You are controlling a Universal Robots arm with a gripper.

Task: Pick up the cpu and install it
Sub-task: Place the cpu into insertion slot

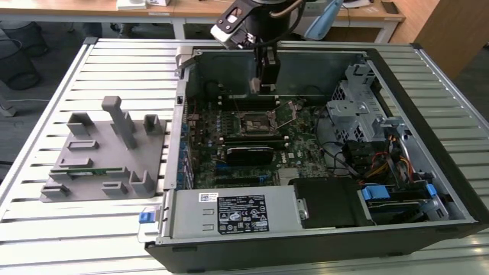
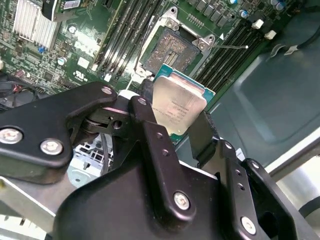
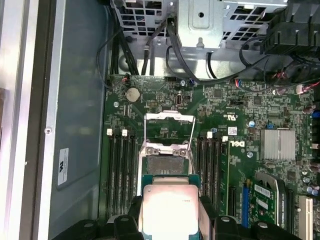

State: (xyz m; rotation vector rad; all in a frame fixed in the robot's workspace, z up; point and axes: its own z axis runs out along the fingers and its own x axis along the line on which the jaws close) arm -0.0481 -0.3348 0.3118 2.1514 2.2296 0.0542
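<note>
**CPU gripped and held over the open socket, not yet seated**

The cpu (image 2: 179,102) is clamped between the two black fingers (image 2: 144,112) of the gripper (image 2: 175,119), which are closed on opposite edges of the chip. Its silvery metal top is turned towards both wrist cameras, and its thin green rim can be made out around that top. In the first wrist view the cpu (image 3: 167,207) is seen clear of the board, apart from the socket (image 3: 165,164) and not resting in it.

In the exterior view the gripper (image 1: 264,86) is seen lowered into the open computer case (image 1: 458,189), towards its far wall, with the socket (image 1: 256,121) just nearer than the fingertips. The case lies on a slatted table (image 1: 46,229), and a grey fixture (image 1: 107,154) stands well apart on the exterior view's left.

The socket (image 2: 172,50) is shown uncovered, with its metal load plate (image 3: 167,125) swung up on the far side and the contact field left bare. Memory slots (image 3: 120,170) are seen on either side of it.

The pick-up is judged complete, since the chip is carried by the gripper and supported by nothing else. The installation is judged unfinished: the chip is not yet laid in the socket, and the load plate is not closed over it. Whether the chip is squarely lined up with the socket cannot be told.
</note>
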